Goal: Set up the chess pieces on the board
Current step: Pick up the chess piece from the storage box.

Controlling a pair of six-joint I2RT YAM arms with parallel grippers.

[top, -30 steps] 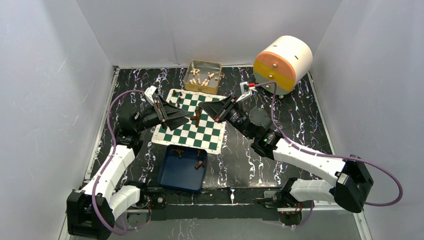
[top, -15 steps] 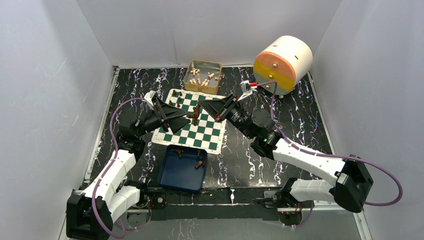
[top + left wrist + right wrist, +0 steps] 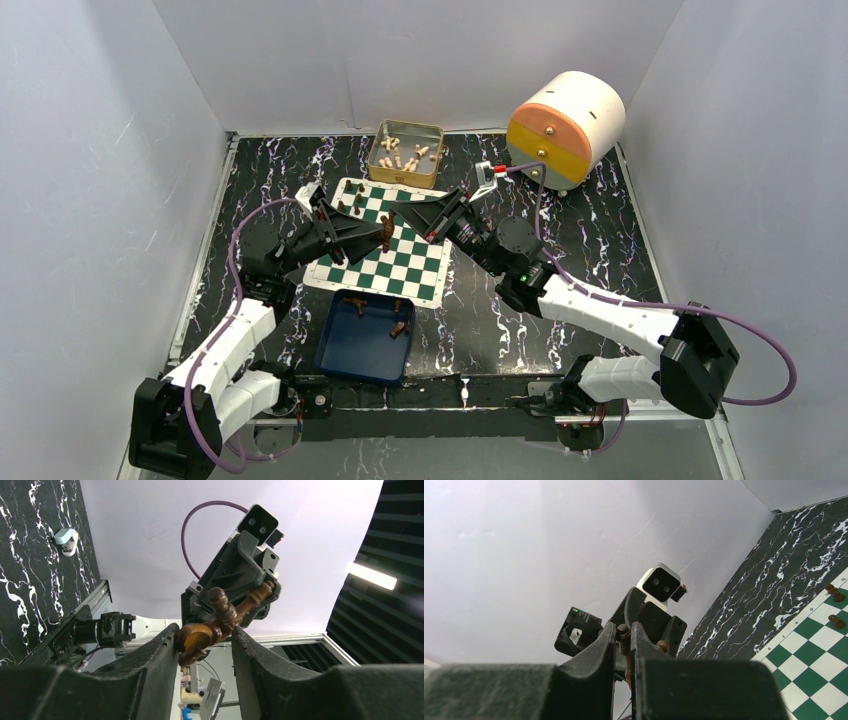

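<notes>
Meeting Above the Board With Brown Pieces at the Fingertips

Nearest the arm bases, the blue tray lies just on the near side of the board, with a few dark-brown chess pieces loose inside it.

Over the board's far half the two arms reach in from either side. The left gripper and the right gripper are tip to tip above the squares, with dark-brown wood showing between them.

In the left wrist view, the rounded base of a brown piece sits in the gap between the left fingers. The left jaws are partly spread around it. The base lies against one finger, and I cannot tell whether the other finger presses on it. A second turned stem with a round knob crosses it.

The right jaws are pressed almost together, pinching a knob-topped piece that stands up between them. Which stem in the left wrist view this is cannot be told.

Several more brown pieces stand on the board's far left squares. Beyond the board's far edge, the gold tin holds cream pieces. At the far right, a cream, orange and yellow drum lies on its side.
</notes>
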